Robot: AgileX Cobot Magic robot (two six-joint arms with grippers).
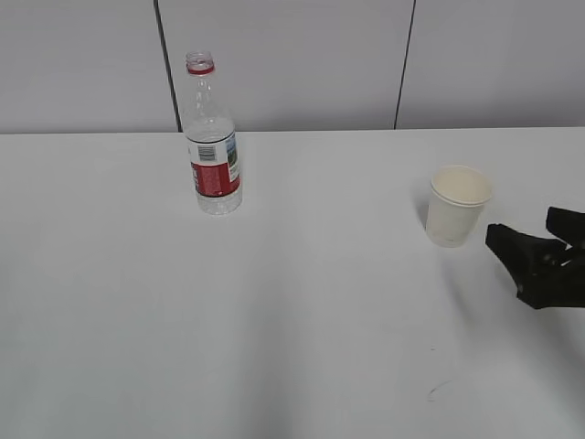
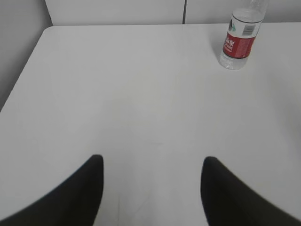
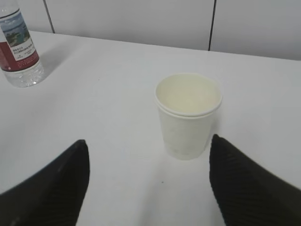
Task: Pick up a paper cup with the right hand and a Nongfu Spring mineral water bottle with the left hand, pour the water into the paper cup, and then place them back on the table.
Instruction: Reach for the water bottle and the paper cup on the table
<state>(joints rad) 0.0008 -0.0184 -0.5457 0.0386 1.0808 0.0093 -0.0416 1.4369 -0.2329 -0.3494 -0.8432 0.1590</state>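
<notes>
Nothing is lifted yet: the cup (image 3: pixel 188 115) stands near the desk's (image 1: pixel 292 320) right edge, the right hand (image 3: pixel 148 181) wide before it; the bottle (image 1: pixel 212 137) stands untouched near the back edge, the left hand (image 2: pixel 153 188) wide, well apart.

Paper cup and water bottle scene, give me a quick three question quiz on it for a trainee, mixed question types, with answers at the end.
1. True or false: the small cream-white paper cup stands upright on the plain white table.
2. Which gripper is nearer the cup? A) left gripper B) right gripper
3. Fill in: the clear plastic bottle with the red label has no ____ on its neck.

Key: 1 true. 2 B; its open jaws face the cup without touching it. 3 cap.
</notes>
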